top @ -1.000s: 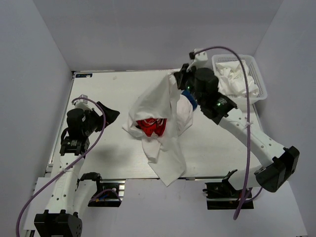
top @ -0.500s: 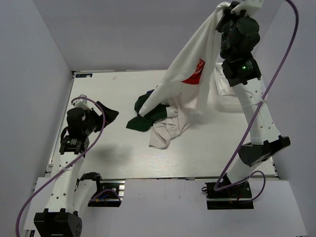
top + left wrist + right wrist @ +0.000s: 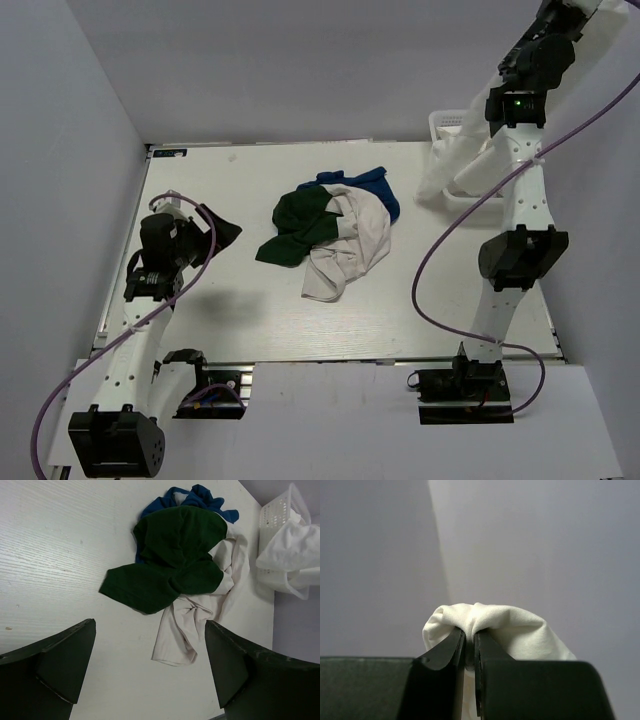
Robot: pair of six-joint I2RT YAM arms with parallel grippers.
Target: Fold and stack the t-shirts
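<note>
At the left, the left gripper [image 3: 150, 667] hovers low over the white, faintly grained table [image 3: 200, 300], its dark fingers spread wide and holding nothing.

Mid-table lies a crumpled heap. A dark green tee [image 3: 170, 565] is draped on top, one flap pointing towards the left arm. A cream-white tee [image 3: 192, 615] is twisted beneath it and spills towards the near edge, and a royal blue tee [image 3: 200, 497] peeks out at the far side.

To the right, a hanging white tee [image 3: 450, 165] trails down from the raised right arm, its lower end brushing the rim of a white plastic mesh basket [image 3: 280, 507] in the table's far right corner. More white cloth lies bunched at the basket.

High at the right, the right gripper [image 3: 469, 641] is pressed together on a small puckered fold of that shirt.

The knit looks light, limp and matte, so it is likely to sag, twist and cling rather than keep any shape. A single pinch leaves it roped. Spreading it flat probably calls for a second grip at a shoulder seam or hem corner. In the heap, the green tee's loose flap seems the easiest hold.
</note>
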